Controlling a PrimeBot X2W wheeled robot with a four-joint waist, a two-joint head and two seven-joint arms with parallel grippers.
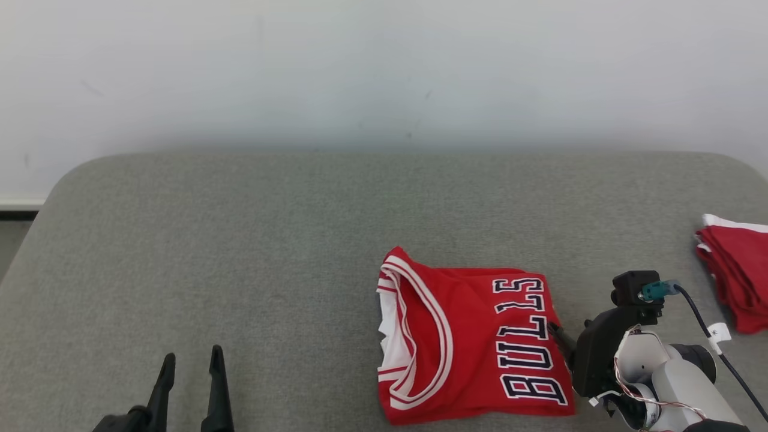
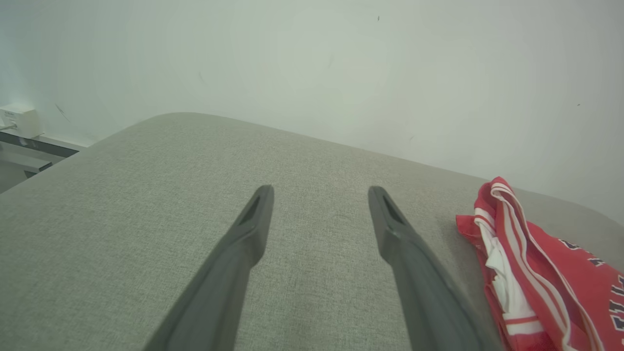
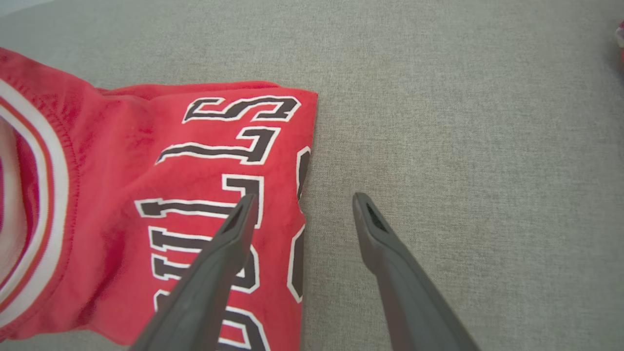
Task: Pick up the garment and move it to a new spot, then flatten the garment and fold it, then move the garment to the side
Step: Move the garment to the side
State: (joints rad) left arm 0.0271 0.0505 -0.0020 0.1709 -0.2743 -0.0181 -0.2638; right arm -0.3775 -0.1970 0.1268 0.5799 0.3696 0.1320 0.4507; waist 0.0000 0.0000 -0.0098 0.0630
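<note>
Closing from here, the right gripper (image 3: 304,197), jaws spread astride the right edge of the folded red jersey (image 1: 474,348) on the tabletop (image 1: 240,240), may pinch only the top layer and drag the fold open. Well apart, the left gripper (image 1: 193,354) rests with jaws spread. At far right lies a red pile (image 1: 735,276), perhaps folded garments. Nothing sits in any container.

A bare indoor test space, more lab than home: a grey fabric-covered pad (image 1: 240,240) with rounded far corners meets a plain, scuffed white wall (image 1: 384,72). Folded red cloths (image 1: 735,276) lie stacked at the pad's right edge.
</note>
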